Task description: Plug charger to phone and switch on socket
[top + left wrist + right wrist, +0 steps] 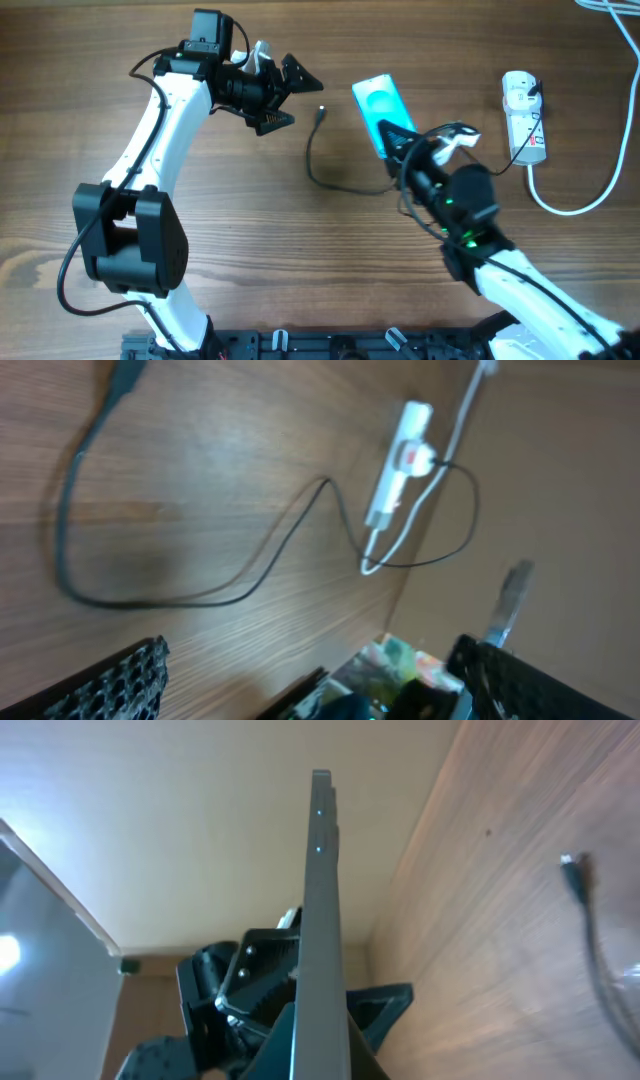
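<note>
The phone (pixel 379 107) with its cyan screen is lifted and tilted above the table, held at its lower end by my right gripper (pixel 402 143). In the right wrist view the phone (pixel 322 910) shows edge-on between the jaws (pixel 320 1045). The charger, a thin black cable (pixel 318 176), lies curved on the table; its connector tip (pixel 320 113) lies free left of the phone and also shows in the right wrist view (pixel 575 875). My left gripper (pixel 287 94) is open and empty, just left of the tip. The white socket (pixel 523 118) lies far right, also in the left wrist view (pixel 400 460).
A thick white cord (pixel 590 200) loops from the socket along the table's right side. In the left wrist view the black cable (pixel 200 598) runs across the wood towards the socket, and the open jaws (pixel 315 695) frame a blurred coloured shape.
</note>
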`<state>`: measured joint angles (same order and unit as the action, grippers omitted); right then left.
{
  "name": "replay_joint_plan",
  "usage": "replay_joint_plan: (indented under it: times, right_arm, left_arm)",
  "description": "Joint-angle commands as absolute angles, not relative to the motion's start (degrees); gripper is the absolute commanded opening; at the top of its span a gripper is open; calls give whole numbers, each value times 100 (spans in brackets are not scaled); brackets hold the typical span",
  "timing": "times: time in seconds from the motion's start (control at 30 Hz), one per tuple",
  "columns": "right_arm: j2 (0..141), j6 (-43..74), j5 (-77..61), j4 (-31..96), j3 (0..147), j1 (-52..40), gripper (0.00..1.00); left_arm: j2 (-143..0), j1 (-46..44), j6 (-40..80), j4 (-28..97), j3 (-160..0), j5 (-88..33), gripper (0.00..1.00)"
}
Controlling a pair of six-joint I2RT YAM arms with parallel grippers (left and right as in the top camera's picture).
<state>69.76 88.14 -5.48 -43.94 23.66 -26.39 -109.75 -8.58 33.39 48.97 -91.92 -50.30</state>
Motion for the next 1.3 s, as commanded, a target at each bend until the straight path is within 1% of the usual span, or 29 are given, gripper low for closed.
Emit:
replay_joint_plan:
  times: [0.0, 0.1, 0.17, 0.2, 0.23, 0.27, 0.33, 0.4, 0.5, 0.6, 0.73, 0.83, 1.07, 1.2, 1.27]
  right_arm:
    - [7467, 9620, 685, -4685, 2589, -3009, 4]
    - [7929, 9850, 637, -4917, 2871, -3011, 4]
    - [8114, 9915, 628, -4928, 3109, -3011, 4]
    - [8176, 9915, 589, -4928, 3210, -3011, 5]
    - [8252, 9911, 482, -4932, 3347, -3011, 4]
    - [8318, 9896, 386, -4928, 3463, -3011, 4]
    - [8440, 9898, 224, -4928, 3677, -3011, 4]
    - [8501, 9898, 202, -4923, 3846, -3011, 4]
    - [8501, 9920, 43, -4917, 4005, -3015, 4]
    - [8501, 10090, -8, -4856, 4029, -3089, 4]
    - [8503, 10114, 1, -4812, 4029, -3225, 4]
    - [8503, 10357, 10, -4641, 4029, -3295, 4]
    - [8503, 10363, -12, -4622, 4029, -3358, 4]
    - [8503, 10370, -51, -4619, 4029, -3358, 4]
    - [8503, 10405, -51, -4622, 4029, -3358, 4]
  left_arm:
    - [-10801, -969, 3787, 4331, -9301, -5771, 100]
    - [-10801, -1066, 3800, 3701, -9301, -6261, 100]
    - [-10801, -1094, 3798, 3632, -9301, -6351, 100]
    - [-10801, -1103, 3780, 3625, -9301, -6388, 97]
    - [-10801, -1107, 3708, 3581, -9301, -6495, 93]
    - [-10801, -1116, 3660, 3522, -9301, -6595, 91]
    - [-10801, -1140, 3649, 3426, -9301, -6735, 91]
    - [-10801, -1170, 3649, 3395, -9301, -6753, 86]
    - [-10801, -1179, 3712, 3319, -9301, -6751, 76]
    - [-10801, -1179, 3992, 3052, -9301, -6751, 73]
    - [-10801, -1199, 4370, 2746, -9301, -6742, 66]
    - [-10801, -1236, 4423, 2716, -9301, -6611, 61]
    - [-10801, -1238, 4871, 2495, -9301, -6351, 55]
    - [-10801, -1284, 4893, 2462, -9301, -6337, 48]
    - [-10801, -1365, 4890, 2462, -9301, -6335, 46]
